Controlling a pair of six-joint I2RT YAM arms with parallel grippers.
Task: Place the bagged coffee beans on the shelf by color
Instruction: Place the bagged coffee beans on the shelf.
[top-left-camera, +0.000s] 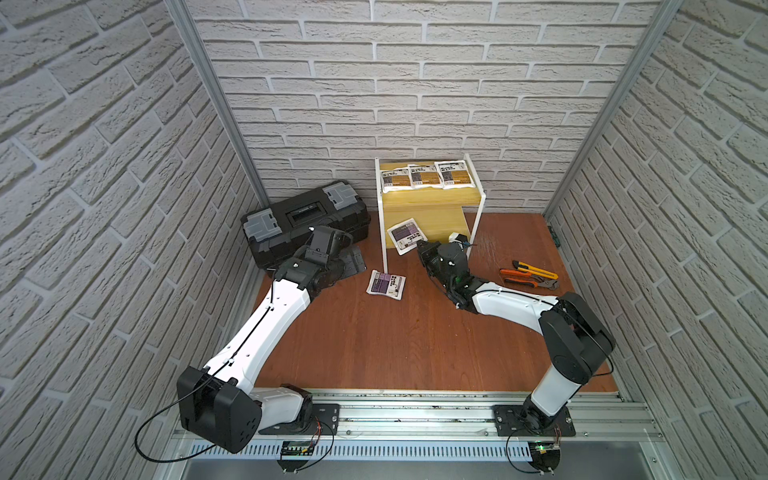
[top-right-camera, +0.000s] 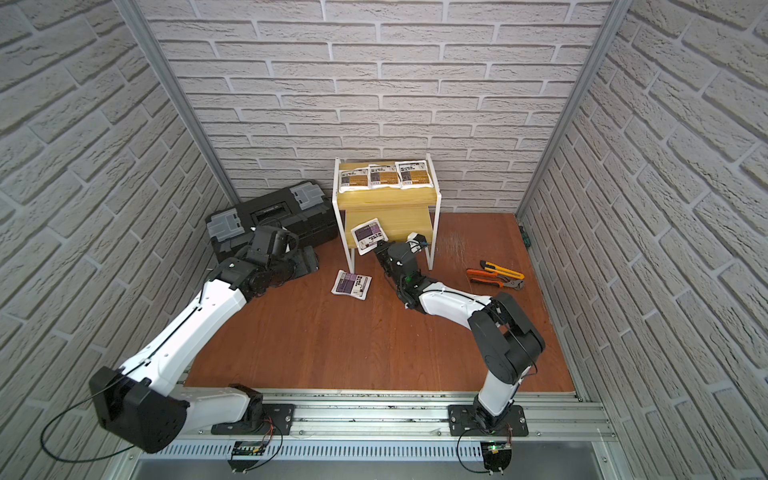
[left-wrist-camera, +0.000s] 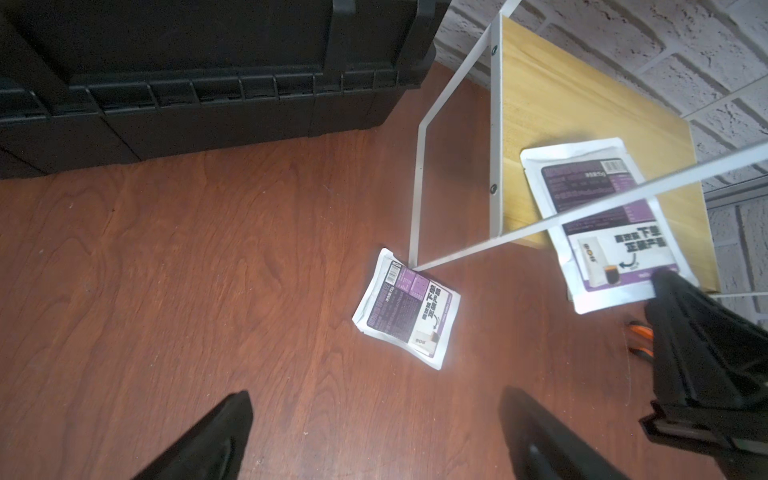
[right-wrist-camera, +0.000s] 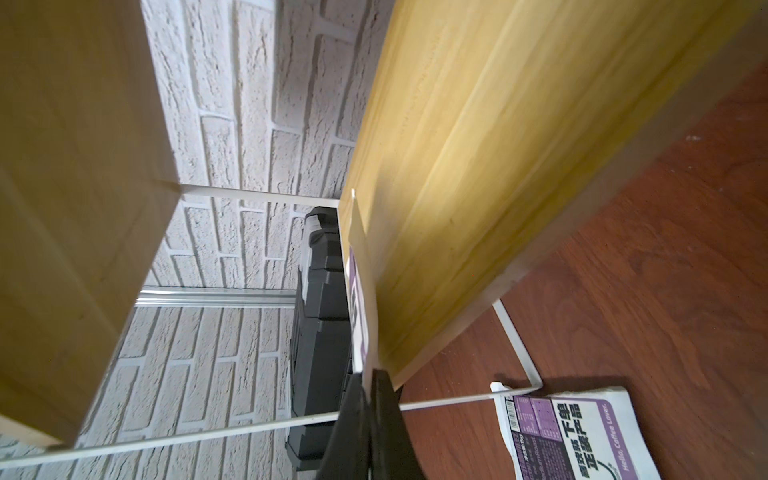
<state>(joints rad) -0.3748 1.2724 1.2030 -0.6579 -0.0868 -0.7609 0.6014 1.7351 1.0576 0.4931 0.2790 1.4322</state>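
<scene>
The shelf (top-left-camera: 428, 205) stands against the back wall. On its top board three orange-labelled pouches lie side by side in a row (top-left-camera: 395, 178) (top-left-camera: 422, 175) (top-left-camera: 455, 173). The right gripper (top-left-camera: 420, 245) reaches in at the lower board with its jaws pinched tight on the near edge of a purple-labelled pouch (top-left-camera: 405, 235). That pouch lies label up across the lower board, and its gripped end hangs out past the front edge; the right wrist view shows it edge-on (right-wrist-camera: 359, 299) along the wood. The second purple pouch (top-left-camera: 385, 284) lies flat on the brown table (top-left-camera: 395, 345), one corner right at the foot of the shelf's front leg on the toolbox side. The left gripper (left-wrist-camera: 374, 395) hangs above the table near this loose pouch, with its fingers spread wide and nothing between them. A black toolbox (top-left-camera: 303, 216) sits beside the shelf behind the left arm. Orange-handled pliers (top-left-camera: 528, 279) and a yellow utility knife (top-left-camera: 534, 270) lie together on the table's far right, well apart from the pouches.
</scene>
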